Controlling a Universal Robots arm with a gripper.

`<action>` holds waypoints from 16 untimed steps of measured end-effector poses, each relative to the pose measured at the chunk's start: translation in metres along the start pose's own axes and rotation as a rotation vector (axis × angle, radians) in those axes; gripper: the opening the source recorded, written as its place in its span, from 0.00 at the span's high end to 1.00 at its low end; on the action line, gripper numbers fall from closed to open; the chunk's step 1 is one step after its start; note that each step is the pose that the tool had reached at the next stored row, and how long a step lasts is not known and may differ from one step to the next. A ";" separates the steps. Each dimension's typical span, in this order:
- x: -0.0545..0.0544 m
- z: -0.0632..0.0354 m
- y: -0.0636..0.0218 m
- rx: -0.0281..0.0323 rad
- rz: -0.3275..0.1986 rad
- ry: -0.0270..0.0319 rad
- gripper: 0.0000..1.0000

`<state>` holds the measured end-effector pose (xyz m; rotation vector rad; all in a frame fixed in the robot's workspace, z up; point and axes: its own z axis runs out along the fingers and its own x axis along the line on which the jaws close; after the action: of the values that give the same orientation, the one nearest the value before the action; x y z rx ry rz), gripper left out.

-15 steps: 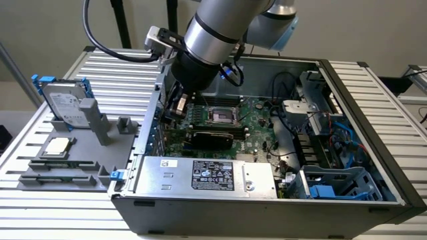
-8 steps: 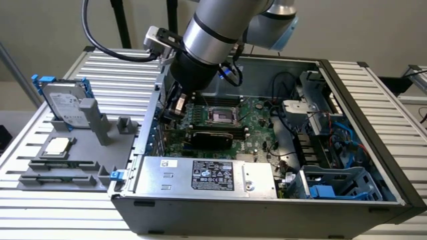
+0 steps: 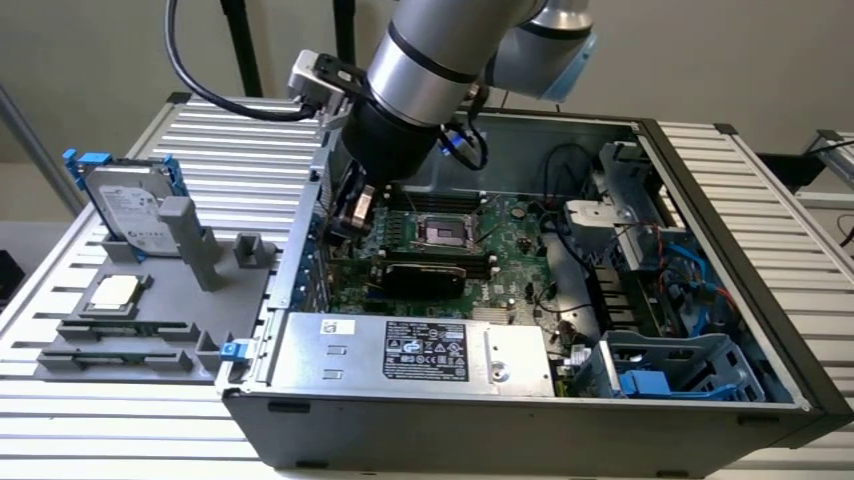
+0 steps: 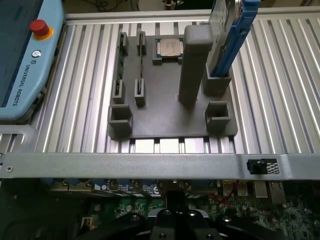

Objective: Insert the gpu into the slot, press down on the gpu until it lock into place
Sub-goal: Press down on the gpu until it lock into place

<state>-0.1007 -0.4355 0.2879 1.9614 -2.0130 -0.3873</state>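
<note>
- Exterior view: the arm (image 3: 427, 60) is seen lowered over the open case (image 3: 534, 400), at the edge toward the exterior view's left, above the green board (image 3: 514, 235).
- The gpu (image 3: 420, 274) is seen standing on edge across the board, just beside the CPU socket (image 3: 442, 232) and near the silver box (image 3: 414, 352). It looks seated in its slot, though the connector is hidden beneath the card.
- The gripper (image 3: 358, 212) is seen near the gpu's end toward the exterior view's left, apart from it; its fingers are closed.
- A grey fixture (image 3: 147, 300) is set on the slatted table (image 3: 240, 140), a hard drive (image 3: 127, 208) standing in it.
- Wrist view: the fixture is seen beyond the case rim (image 4: 150, 165), with a chip (image 4: 169, 48) resting in it.
- A teach pendant (image 4: 22, 55) is laid on the table.
</note>
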 end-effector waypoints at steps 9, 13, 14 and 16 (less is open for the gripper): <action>0.000 -0.0025 -0.0052 0.1511 0.003 -0.0043 0.89; 0.000 -0.0035 -0.0073 0.2246 0.004 -0.0063 0.89; 0.000 -0.0037 -0.0079 0.2425 0.004 -0.0070 0.89; 0.000 -0.0041 -0.0089 0.2790 0.005 -0.0080 0.89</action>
<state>-0.0908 -0.4355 0.2881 2.1144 -2.1757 -0.1169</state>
